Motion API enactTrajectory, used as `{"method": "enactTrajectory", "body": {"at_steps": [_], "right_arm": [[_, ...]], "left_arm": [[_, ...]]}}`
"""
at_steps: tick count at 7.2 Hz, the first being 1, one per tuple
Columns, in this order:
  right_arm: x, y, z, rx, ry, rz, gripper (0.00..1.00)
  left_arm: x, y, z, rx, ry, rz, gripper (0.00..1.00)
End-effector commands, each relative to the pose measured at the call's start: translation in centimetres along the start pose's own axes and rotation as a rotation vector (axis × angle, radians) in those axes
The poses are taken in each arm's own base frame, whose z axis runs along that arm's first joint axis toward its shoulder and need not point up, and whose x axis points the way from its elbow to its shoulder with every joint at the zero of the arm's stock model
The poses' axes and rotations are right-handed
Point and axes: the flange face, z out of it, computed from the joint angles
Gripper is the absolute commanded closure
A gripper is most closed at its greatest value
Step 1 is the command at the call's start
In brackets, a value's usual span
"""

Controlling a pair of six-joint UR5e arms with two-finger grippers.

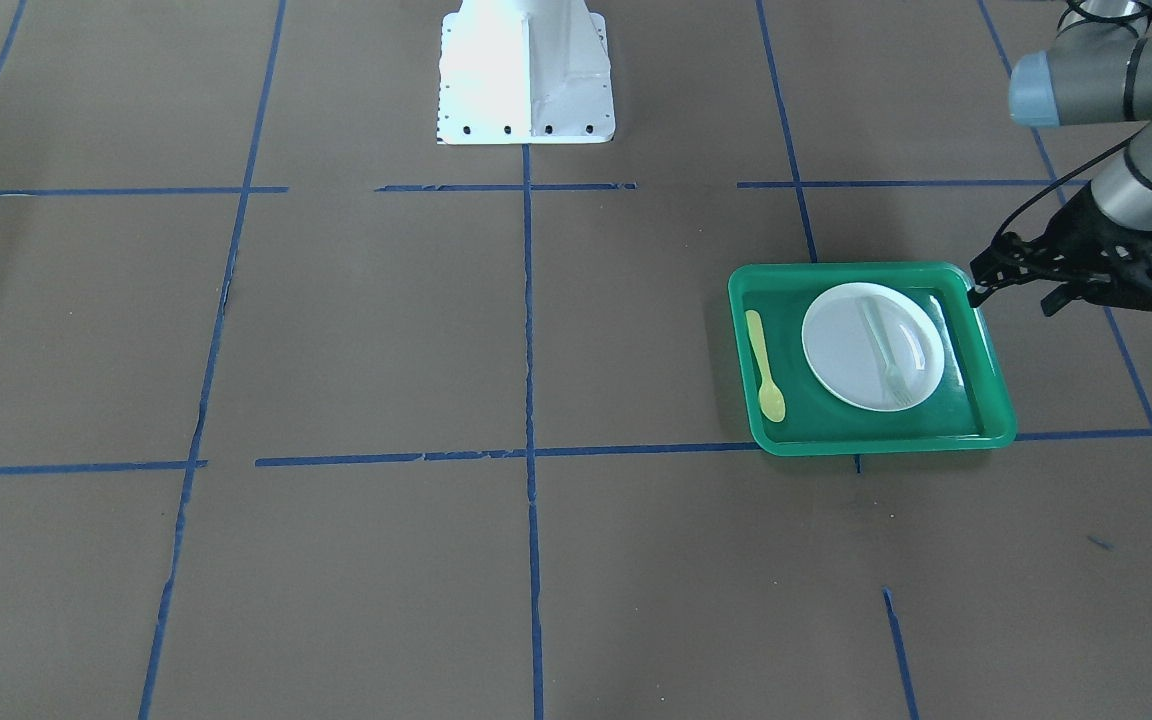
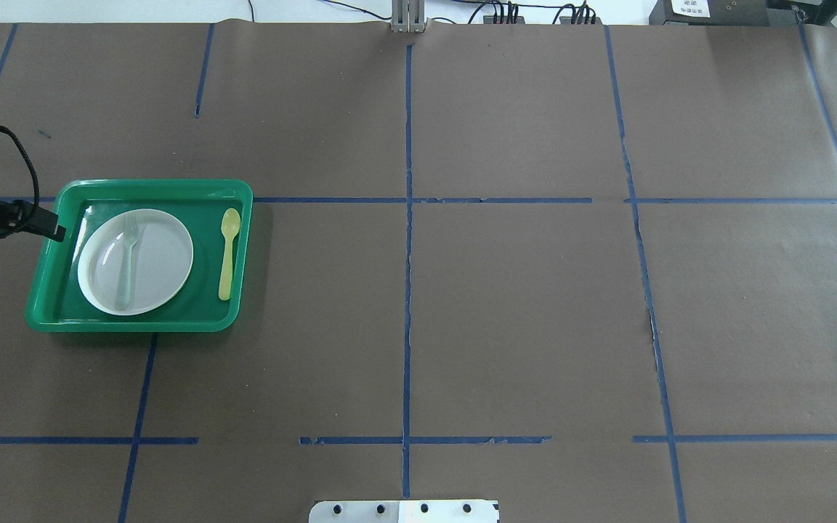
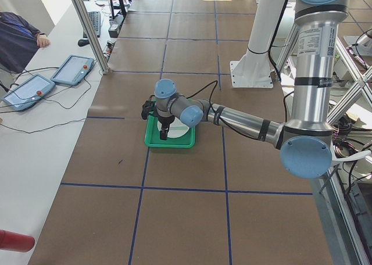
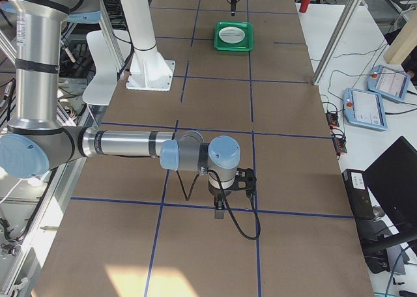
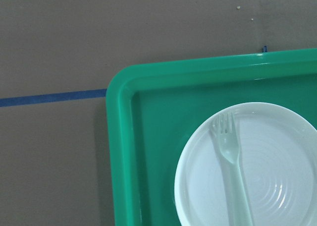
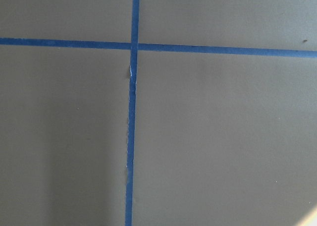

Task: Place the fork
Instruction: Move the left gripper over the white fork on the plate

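Observation:
The pale translucent fork (image 1: 886, 348) lies on the white plate (image 1: 841, 350) inside the green tray (image 1: 876, 438), tines toward the operators' side. It also shows in the overhead view (image 2: 128, 261) and the left wrist view (image 5: 232, 159). My left gripper (image 1: 1012, 298) hangs just outside the tray's rim, beside the corner nearest the robot, and looks open and empty. My right gripper (image 4: 220, 212) hovers over bare table far from the tray; I cannot tell whether it is open or shut.
A yellow plastic spoon (image 1: 764, 365) lies in the tray beside the plate. The white robot base (image 1: 526, 70) stands at the table's middle edge. Blue tape lines cross the brown table.

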Motion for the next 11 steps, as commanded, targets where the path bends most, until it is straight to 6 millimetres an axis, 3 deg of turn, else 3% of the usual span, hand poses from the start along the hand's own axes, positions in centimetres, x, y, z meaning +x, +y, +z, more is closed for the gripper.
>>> {"method": "enactTrajectory", "body": {"at_steps": [1, 3, 6, 8, 9, 11], "right_arm": [[0.0, 0.0, 0.0, 0.0, 0.0, 0.0, 0.0], [0.0, 0.0, 0.0, 0.0, 0.0, 0.0, 0.0], [0.0, 0.0, 0.0, 0.0, 0.0, 0.0, 0.0], [0.0, 0.0, 0.0, 0.0, 0.0, 0.0, 0.0], [0.0, 0.0, 0.0, 0.0, 0.0, 0.0, 0.0], [0.0, 0.0, 0.0, 0.0, 0.0, 0.0, 0.0]], "left_arm": [[3.0, -0.2, 3.8, 0.001, -0.01, -0.051, 0.0], [5.4, 0.3, 5.6, -0.025, -0.001, -0.072, 0.0], [6.0, 1.4, 8.0, -0.056, -0.023, -0.062, 0.0], [6.8, 1.2, 8.2, -0.057, -0.017, -0.055, 0.01], [6.9, 1.2, 8.2, -0.057, -0.015, -0.055, 0.05], [7.0, 1.4, 8.4, -0.062, -0.018, -0.082, 0.38]]}}
